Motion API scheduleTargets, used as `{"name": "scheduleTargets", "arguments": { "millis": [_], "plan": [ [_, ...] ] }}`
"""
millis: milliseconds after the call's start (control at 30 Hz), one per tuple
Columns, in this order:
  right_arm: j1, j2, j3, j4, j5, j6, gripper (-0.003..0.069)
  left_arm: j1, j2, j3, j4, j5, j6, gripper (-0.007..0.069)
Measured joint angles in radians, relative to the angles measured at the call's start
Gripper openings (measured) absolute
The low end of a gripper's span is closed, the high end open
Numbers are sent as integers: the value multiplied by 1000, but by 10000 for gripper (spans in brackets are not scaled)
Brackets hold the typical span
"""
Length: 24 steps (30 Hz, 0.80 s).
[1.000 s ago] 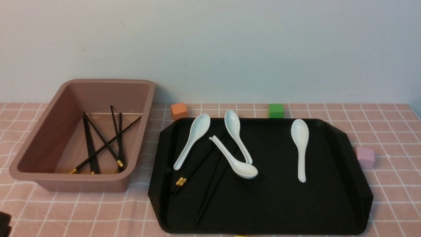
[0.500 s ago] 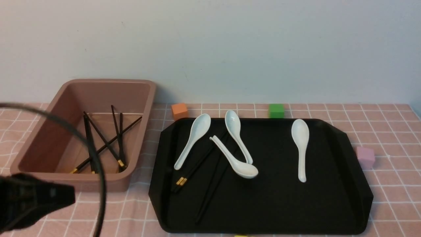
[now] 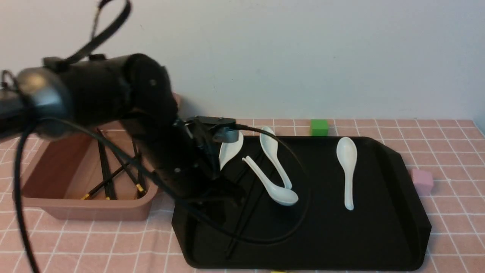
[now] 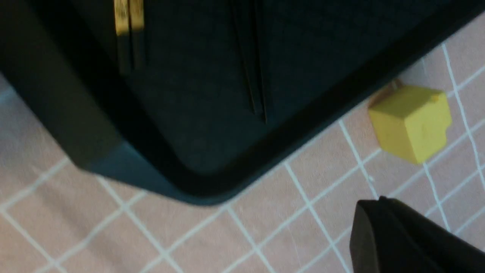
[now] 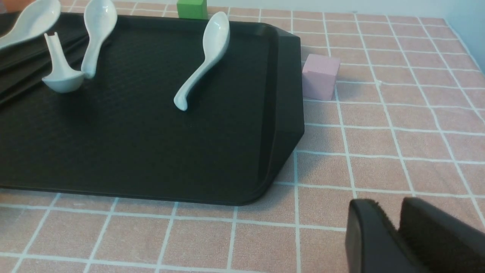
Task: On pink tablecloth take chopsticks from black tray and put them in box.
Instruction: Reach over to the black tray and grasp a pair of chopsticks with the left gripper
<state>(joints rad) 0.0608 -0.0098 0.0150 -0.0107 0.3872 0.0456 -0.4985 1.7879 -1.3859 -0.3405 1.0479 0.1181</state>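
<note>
The black tray (image 3: 379, 227) lies on the pink tablecloth (image 3: 454, 227). Black chopsticks (image 3: 237, 235) lie on its left part, partly under white spoons and my left arm. The left wrist view shows two gold-banded ends (image 4: 129, 17) and a second pair (image 4: 254, 76) near the tray's corner (image 4: 57, 113). The box (image 3: 94, 210) stands left of the tray with several chopsticks (image 3: 106, 174) inside. My left gripper (image 3: 227, 197) (image 4: 379, 201) is shut and empty, low over the tray's left part. My right gripper (image 5: 398, 212) is open and empty over the cloth, right of the tray (image 5: 151, 151).
Several white spoons (image 3: 346, 170) (image 3: 273, 185) lie on the tray. A green cube (image 3: 318, 127) sits behind it, a pale pink cube (image 3: 421, 181) to its right, and a yellow cube (image 4: 411, 121) at its near edge. My left arm and cable cross over the box's right end.
My left arm has come in from the lower left, moved across the box and reached over the tray's left part. It now hides the orange cube. Nothing on the tray has moved.
</note>
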Motion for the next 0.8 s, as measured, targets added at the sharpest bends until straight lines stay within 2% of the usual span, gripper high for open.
{"name": "scheduleTargets", "arguments": {
  "millis": [200,467,667,800],
  "plan": [
    [0,0,0,0,0,0,147,-48,52,-119,200,25,-95,-13],
    [0,0,0,0,0,0,151,-49,141,-145,263,-41,-109,-3],
    [0,0,0,0,0,0,160,-49,246,-204,334,-57,-132,114],
    [0,0,0,0,0,0,166,-49,299,-242,377,-59,-192,239]
  ]
}}
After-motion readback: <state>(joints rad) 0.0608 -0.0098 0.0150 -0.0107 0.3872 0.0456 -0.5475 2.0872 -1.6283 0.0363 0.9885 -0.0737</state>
